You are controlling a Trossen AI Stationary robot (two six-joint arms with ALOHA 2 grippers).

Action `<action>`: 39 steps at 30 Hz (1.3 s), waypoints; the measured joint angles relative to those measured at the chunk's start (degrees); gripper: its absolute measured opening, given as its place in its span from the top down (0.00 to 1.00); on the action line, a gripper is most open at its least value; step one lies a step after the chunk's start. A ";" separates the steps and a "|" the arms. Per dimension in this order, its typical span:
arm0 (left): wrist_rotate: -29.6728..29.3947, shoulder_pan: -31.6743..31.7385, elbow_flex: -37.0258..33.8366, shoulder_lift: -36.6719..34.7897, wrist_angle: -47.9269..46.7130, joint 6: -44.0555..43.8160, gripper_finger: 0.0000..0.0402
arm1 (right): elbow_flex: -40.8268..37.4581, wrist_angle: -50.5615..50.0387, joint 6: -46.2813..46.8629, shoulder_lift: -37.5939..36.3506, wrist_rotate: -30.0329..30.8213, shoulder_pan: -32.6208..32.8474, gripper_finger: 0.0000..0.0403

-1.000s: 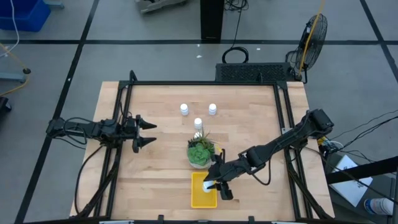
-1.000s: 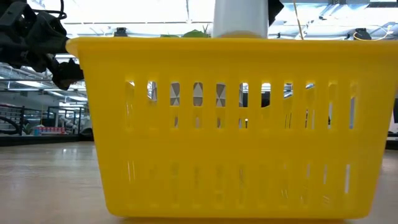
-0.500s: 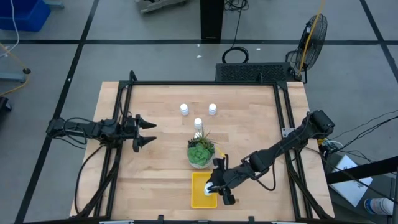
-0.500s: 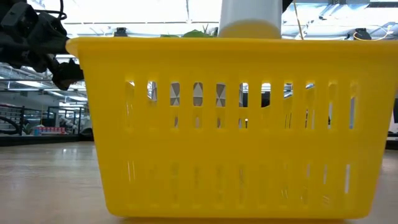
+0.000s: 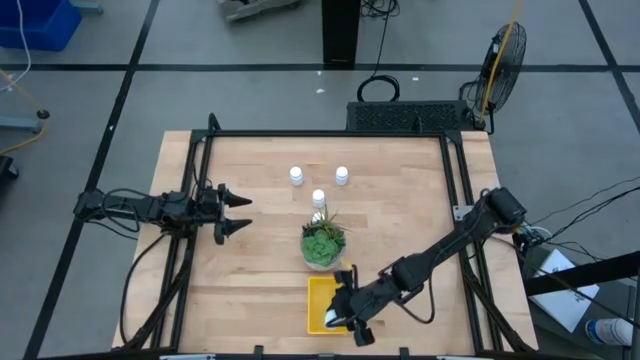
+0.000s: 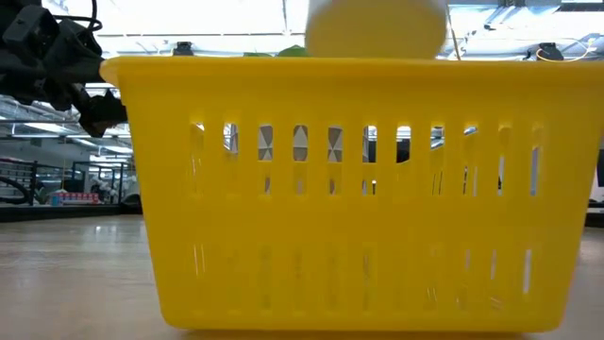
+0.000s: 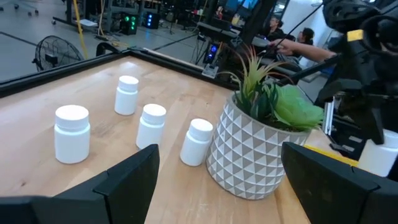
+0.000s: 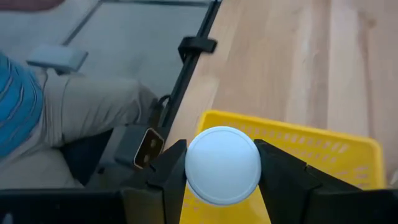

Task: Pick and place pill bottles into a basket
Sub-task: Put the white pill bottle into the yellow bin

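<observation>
white pill bottle [image 8: 223, 164] clamped in right gripper [image 8: 221, 171] above yellow basket [image 8: 323, 149].

The light is bright and even, with only soft, faint shadows on the wooden table [image 5: 400, 190]. In the low view, bright ceiling lights glare white behind the yellow basket [image 6: 349, 189]. The white bottle [image 6: 376, 26] above it looks blurry.

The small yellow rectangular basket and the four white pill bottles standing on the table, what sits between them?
In the high view, the green potted plant stands between the yellow basket and the four white pill bottles; the nearest bottle stands right beside it.
</observation>
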 joint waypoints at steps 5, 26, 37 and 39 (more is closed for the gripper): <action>0.01 0.00 0.00 -0.03 0.01 -0.20 0.15 | 0.05 -3.02 0.64 0.76 0.71 1.03 0.61; 0.10 0.00 0.00 -0.03 -0.08 -0.83 0.15 | 0.05 -4.63 -0.45 5.75 6.02 1.44 0.61; 0.13 0.00 0.00 -0.03 -0.08 -0.76 0.15 | 0.03 -1.77 0.11 5.70 6.02 2.41 0.61; 0.13 0.00 0.00 -0.03 -0.08 -0.76 0.15 | 0.03 -0.70 0.28 5.70 6.07 2.71 0.61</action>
